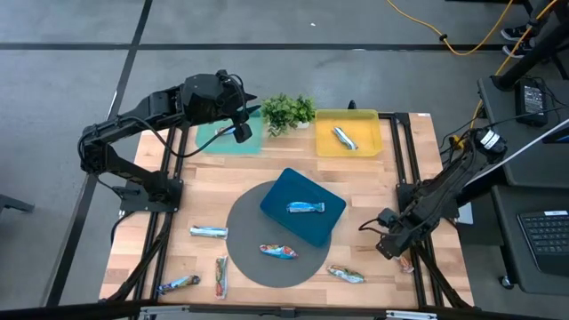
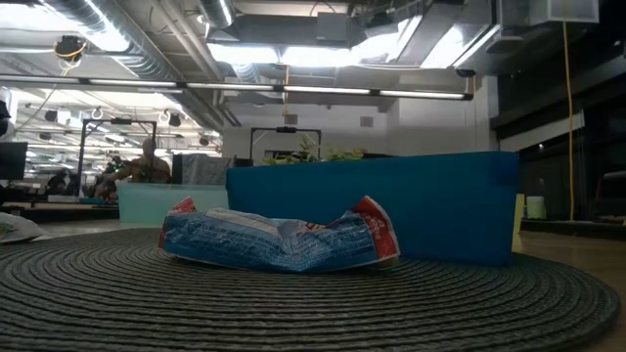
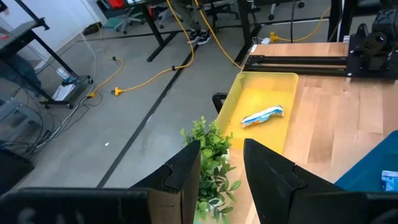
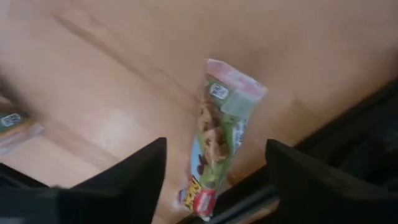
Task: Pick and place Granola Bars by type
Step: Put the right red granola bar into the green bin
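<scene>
Two arms flank the blue tray (image 1: 302, 210) from above: the left gripper (image 1: 241, 133) hangs over the teal tray (image 1: 213, 139) beyond it, the right gripper (image 1: 389, 244) low at the desk (image 1: 373, 178) edge. Low view: a blue granola bar (image 2: 279, 238) lies before the blue tray. Left wrist: jaws narrow, empty. Right wrist: jaws wide, straddling a green-orange bar (image 4: 219, 140); closing off-centre could nudge it against the black rail.
</scene>
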### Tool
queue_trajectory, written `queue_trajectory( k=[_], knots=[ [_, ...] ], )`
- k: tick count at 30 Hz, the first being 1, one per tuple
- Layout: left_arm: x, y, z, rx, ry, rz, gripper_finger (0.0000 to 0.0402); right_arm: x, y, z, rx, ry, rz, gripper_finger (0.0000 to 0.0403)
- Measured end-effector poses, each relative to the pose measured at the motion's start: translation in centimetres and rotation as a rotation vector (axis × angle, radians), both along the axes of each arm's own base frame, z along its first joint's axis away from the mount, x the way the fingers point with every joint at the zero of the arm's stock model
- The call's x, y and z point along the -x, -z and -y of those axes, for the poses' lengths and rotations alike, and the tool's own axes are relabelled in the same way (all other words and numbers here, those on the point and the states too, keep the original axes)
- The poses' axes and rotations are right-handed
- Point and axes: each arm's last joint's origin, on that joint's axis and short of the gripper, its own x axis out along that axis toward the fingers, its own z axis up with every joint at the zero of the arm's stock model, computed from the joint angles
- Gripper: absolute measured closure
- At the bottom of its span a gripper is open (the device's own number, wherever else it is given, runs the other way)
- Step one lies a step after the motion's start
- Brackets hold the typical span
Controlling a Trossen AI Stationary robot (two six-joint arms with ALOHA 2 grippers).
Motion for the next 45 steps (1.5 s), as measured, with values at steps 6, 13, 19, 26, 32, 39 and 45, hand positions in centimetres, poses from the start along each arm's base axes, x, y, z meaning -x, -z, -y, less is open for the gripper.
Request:
queue_trajectory(
  k=[6, 13, 19, 26, 32, 39, 45],
  knots=[
    [0.0, 0.0, 0.0, 0.000, 0.000, 0.000, 0.0286, 0.4, 1.5, 0.4, -0.002, 0.047, -0.020, 0.0100],
    [0.1, 0.0, -0.2, -0.001, -0.008, 0.001, 0.0286, 0.7, 3.2, 0.7, -0.032, 0.050, 0.008, 0.0111],
    [0.1, 0.0, -0.3, -0.002, -0.014, 0.002, 0.0286, 0.9, 4.2, 0.9, -0.051, 0.052, 0.033, 0.0166],
    [0.1, 0.0, -0.3, -0.002, -0.014, 0.002, 0.0286, 0.9, 4.3, 0.9, -0.057, 0.050, 0.031, 0.0297],
    [0.1, 0.0, -0.3, -0.003, -0.013, 0.001, 0.0286, 0.4, 4.2, 0.6, -0.076, 0.058, 0.101, 0.0382],
    [0.1, 0.0, -0.3, -0.003, -0.013, 0.002, 0.0286, -1.7, 2.1, 0.9, -0.031, 0.082, 0.343, 0.0362],
    [0.1, 0.0, -0.3, -0.001, -0.011, 0.002, 0.0286, -4.3, -1.8, 2.5, 0.089, 0.004, 0.547, 0.0380]
  ],
)
